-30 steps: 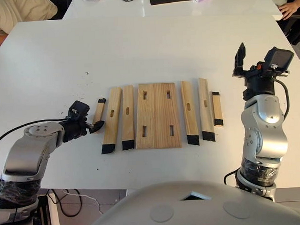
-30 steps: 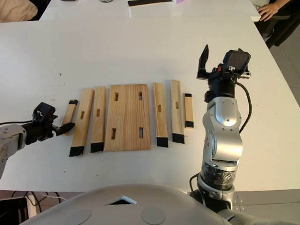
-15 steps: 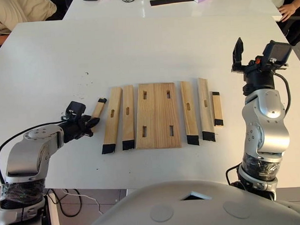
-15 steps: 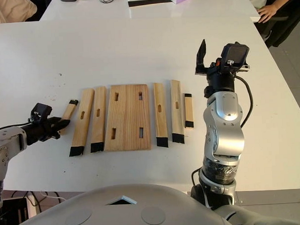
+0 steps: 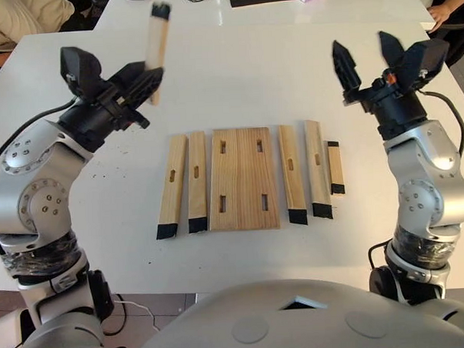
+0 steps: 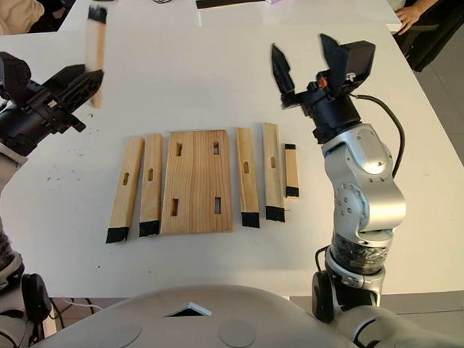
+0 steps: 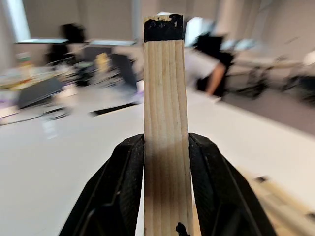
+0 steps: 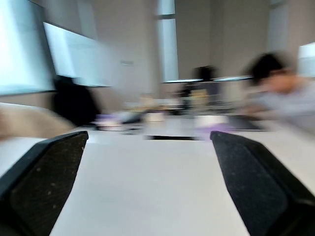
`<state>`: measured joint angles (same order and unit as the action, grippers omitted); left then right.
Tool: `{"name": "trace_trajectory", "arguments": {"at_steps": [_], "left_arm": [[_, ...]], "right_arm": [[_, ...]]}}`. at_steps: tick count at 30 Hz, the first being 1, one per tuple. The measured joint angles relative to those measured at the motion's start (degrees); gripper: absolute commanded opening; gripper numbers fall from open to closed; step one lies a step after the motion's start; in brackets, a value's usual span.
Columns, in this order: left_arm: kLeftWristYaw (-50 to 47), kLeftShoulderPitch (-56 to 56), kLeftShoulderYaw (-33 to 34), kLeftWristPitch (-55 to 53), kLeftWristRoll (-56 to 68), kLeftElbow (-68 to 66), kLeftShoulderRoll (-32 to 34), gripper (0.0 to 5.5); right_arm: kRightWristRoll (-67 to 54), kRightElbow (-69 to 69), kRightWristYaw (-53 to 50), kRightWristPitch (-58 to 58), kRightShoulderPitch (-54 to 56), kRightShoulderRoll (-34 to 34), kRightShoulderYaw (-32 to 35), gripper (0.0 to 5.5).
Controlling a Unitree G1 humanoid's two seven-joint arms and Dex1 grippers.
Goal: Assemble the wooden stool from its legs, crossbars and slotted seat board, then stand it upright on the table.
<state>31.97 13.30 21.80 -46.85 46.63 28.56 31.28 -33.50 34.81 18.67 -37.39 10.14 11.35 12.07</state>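
My left gripper [image 5: 145,79] is raised high over the table's left side, shut on a short crossbar [image 5: 158,48] with a black-taped end that points upward; the left wrist view shows the crossbar [image 7: 166,128] clamped between both fingers. The slotted seat board [image 5: 242,178] lies flat mid-table. Two legs [image 5: 184,184] lie left of it, two legs [image 5: 304,171] right of it, and a second short crossbar [image 5: 336,167] lies at the far right. My right gripper [image 5: 365,54] is open, held up in the air over the table's right side with nothing in it.
The white table [image 5: 235,74] has bare surface behind the parts and at both sides. A second table [image 5: 271,6] stands behind with a black strip and a purple box. A person's hand [image 5: 444,14] rests at the far right edge.
My left gripper has lifted the short crossbar off the table from left of the legs and raised it high. The right arm has swung its open gripper up and slightly inward.
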Motion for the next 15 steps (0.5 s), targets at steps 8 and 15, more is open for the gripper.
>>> {"name": "trace_trajectory", "arguments": {"at_steps": [8,15], "left_arm": [[-0.7,1.2,-3.0,-2.4,27.1,0.6,-4.3,1.3],[4.4,6.1,-10.8,-8.5,46.1,3.5,-0.2,1.3]], "right_arm": [[-37.2,-3.7,10.3,-10.7,6.6,11.1,2.3,4.57],[-65.0,-9.3,17.6,-22.1,20.9,23.2,-2.2,4.57]]}}
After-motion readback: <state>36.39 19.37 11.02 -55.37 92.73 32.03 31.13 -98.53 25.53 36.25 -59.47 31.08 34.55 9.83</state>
